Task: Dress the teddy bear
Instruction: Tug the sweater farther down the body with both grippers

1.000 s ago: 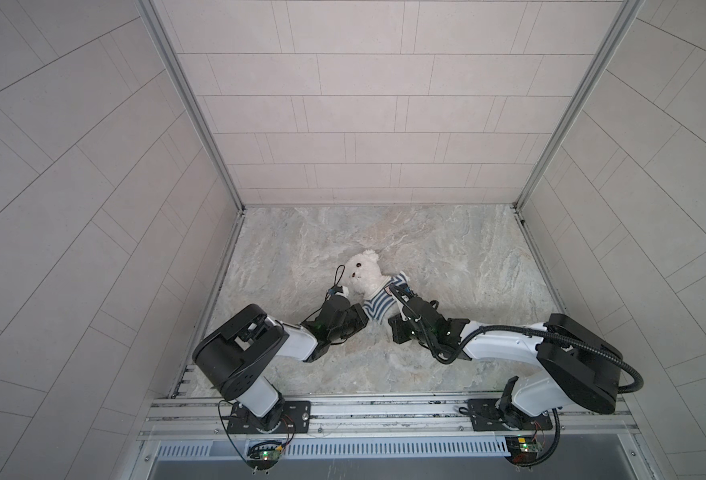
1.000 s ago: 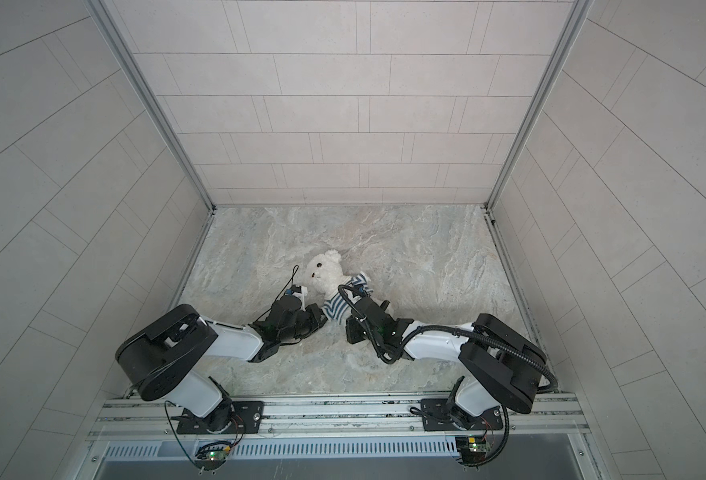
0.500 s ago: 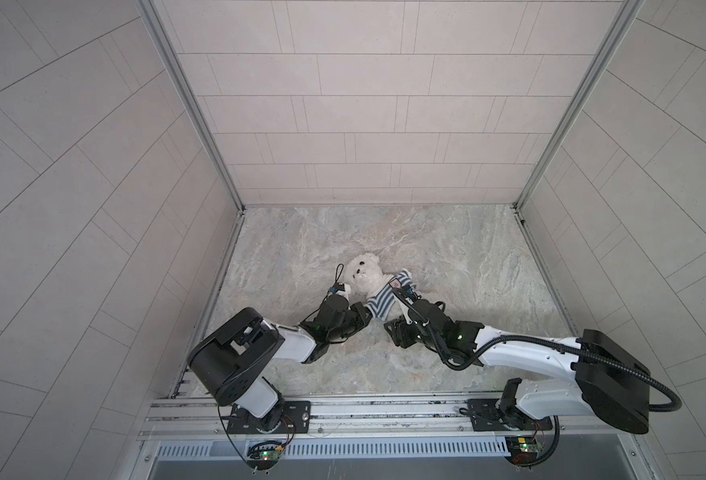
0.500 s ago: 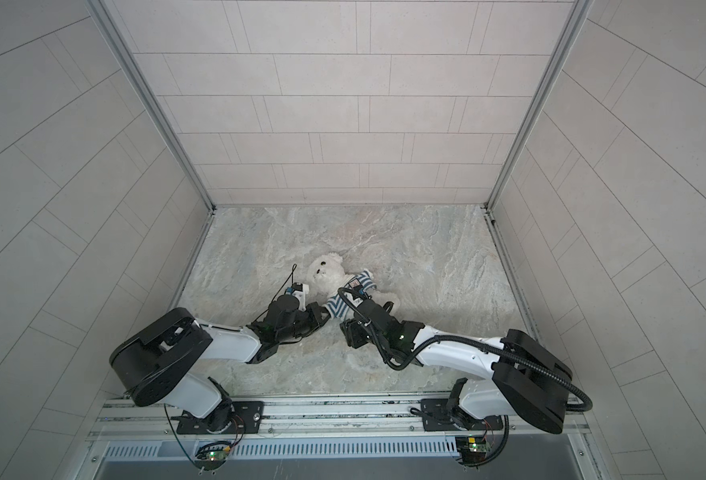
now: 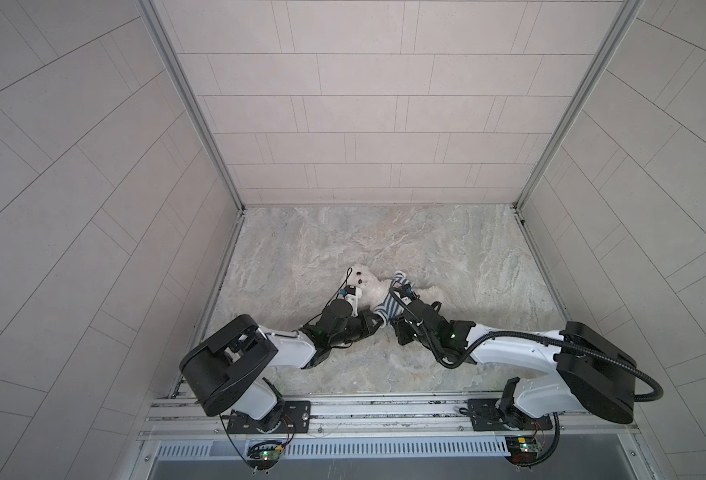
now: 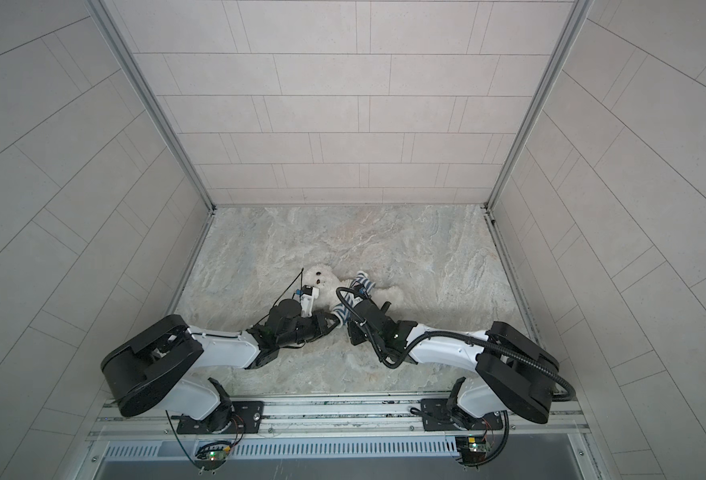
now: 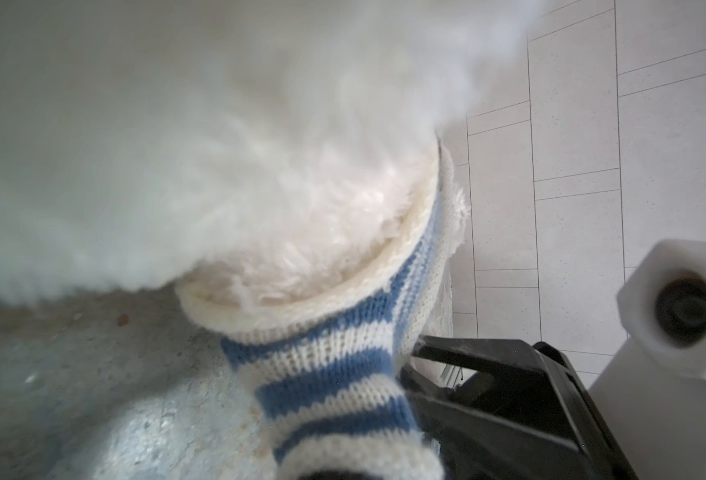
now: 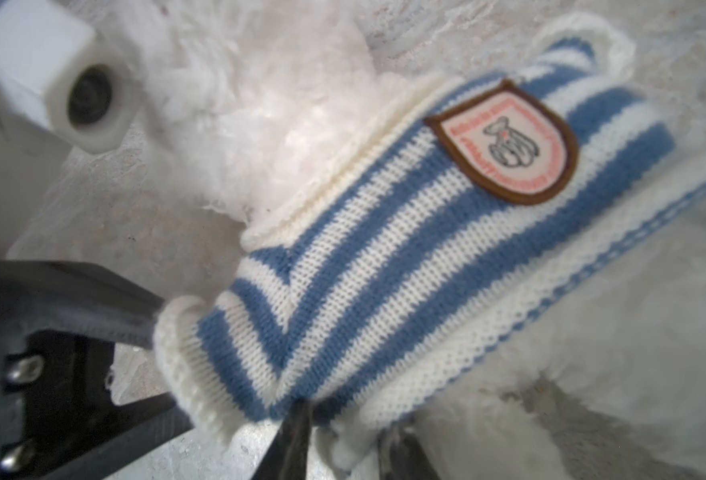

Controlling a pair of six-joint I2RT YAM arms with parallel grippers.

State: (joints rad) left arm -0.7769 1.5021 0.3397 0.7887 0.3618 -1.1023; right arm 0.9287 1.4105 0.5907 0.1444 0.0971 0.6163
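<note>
The white fluffy teddy bear (image 5: 362,279) lies on the marble floor (image 5: 384,241) in both top views, head to the left and legs (image 5: 431,293) to the right. A blue-and-white striped shirt (image 8: 405,249) with a shield badge (image 8: 509,141) sits around its chest. My left gripper (image 5: 375,322) is shut on the end of the shirt's sleeve (image 7: 334,374). My right gripper (image 8: 349,449) pinches the shirt's lower hem, and the stripes bunch at one finger (image 8: 297,436). In a top view the right gripper (image 5: 397,308) covers part of the shirt (image 6: 341,312).
Tiled walls (image 5: 93,208) close the floor in on three sides, and a metal rail (image 5: 363,409) with both arm bases runs along the front. Both wrists crowd together at the bear. The left wrist's white camera housing (image 8: 52,83) sits close beside the bear's head.
My right gripper opened and closed again on the shirt's hem, while its arm stretched out lower towards the right. The left gripper kept its hold on the sleeve.
</note>
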